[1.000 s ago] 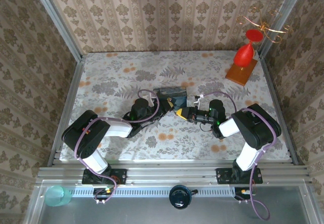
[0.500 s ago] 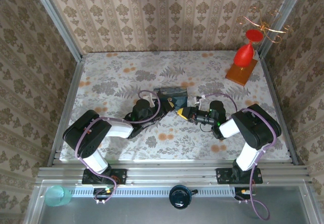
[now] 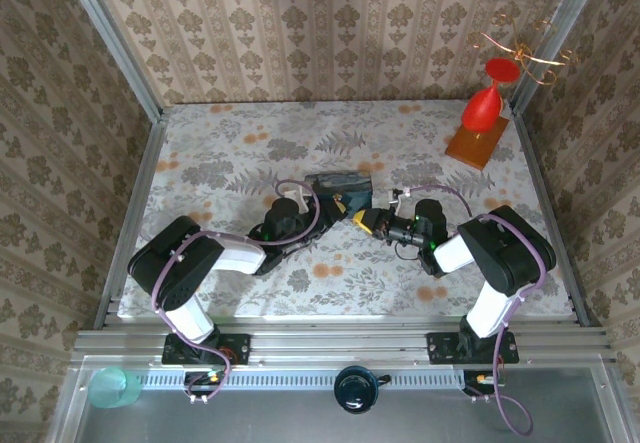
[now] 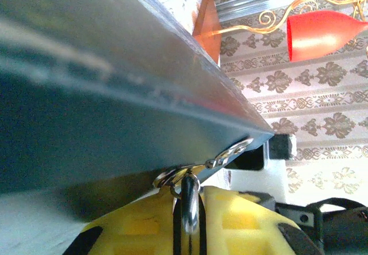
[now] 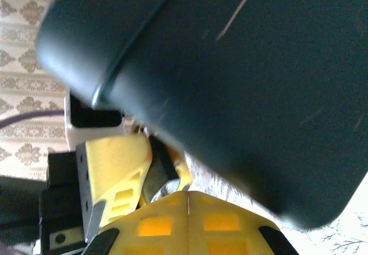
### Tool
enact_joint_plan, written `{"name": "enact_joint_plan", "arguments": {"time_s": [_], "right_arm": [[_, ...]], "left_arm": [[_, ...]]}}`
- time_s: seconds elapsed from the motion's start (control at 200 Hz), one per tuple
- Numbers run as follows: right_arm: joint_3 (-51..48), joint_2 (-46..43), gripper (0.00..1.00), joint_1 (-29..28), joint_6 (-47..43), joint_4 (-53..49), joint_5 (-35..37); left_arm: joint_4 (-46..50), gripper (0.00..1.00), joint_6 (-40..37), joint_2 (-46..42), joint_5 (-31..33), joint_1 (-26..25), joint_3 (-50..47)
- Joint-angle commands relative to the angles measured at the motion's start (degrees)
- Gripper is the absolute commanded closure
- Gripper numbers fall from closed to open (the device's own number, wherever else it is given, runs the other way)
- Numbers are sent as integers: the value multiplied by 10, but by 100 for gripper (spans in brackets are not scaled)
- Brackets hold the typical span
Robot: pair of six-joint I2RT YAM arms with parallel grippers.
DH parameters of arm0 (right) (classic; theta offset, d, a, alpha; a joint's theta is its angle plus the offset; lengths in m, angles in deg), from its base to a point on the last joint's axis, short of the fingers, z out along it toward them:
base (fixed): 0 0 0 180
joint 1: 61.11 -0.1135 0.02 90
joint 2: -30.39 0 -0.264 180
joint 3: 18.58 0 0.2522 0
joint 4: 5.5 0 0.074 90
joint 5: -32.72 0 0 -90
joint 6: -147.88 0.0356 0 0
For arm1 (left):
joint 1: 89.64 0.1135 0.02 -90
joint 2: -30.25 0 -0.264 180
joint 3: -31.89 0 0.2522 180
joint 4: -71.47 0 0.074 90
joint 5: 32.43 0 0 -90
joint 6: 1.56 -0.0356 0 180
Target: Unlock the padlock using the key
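My left gripper [image 3: 337,206] and right gripper [image 3: 361,219] meet tip to tip at mid-table, just in front of the blue tin [image 3: 338,183]. In the left wrist view the left gripper [image 4: 190,196] is shut on the padlock [image 4: 190,209]. Its silvery loop stands up between the yellow fingers, with black body either side. A metal ring [image 4: 171,178] and a small clasp lie against the tin's front [image 4: 86,94]. The right gripper [image 5: 188,197] is shut, and a thin silvery key [image 5: 165,188] sticks out of its tips toward the black padlock body [image 5: 163,156].
The tin [image 5: 241,76] stands close behind both sets of fingers. A red goblet hangs on a gold wire stand with a wooden base [image 3: 480,123] at the back right corner. Patterned walls close in the table on three sides. A teal cup [image 3: 108,385] sits below the front rail at left.
Both grippers have crept slightly farther from the bases and to the right, still in front of the tin. Neither grip has changed.
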Motion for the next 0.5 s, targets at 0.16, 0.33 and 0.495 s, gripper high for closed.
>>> {"name": "enact_joint_plan", "arguments": {"time_s": [0.16, 0.33, 0.495], "right_arm": [[2, 12, 100, -18, 4, -6, 49], [-2, 7, 100, -38, -4, -16, 69], [-21, -22, 100, -34, -29, -38, 91]], "left_arm": [[-83, 100, 17, -5, -48, -29, 38], [-82, 100, 18, -4, -23, -30, 36], [-27, 100, -22, -17, -9, -18, 35]]}}
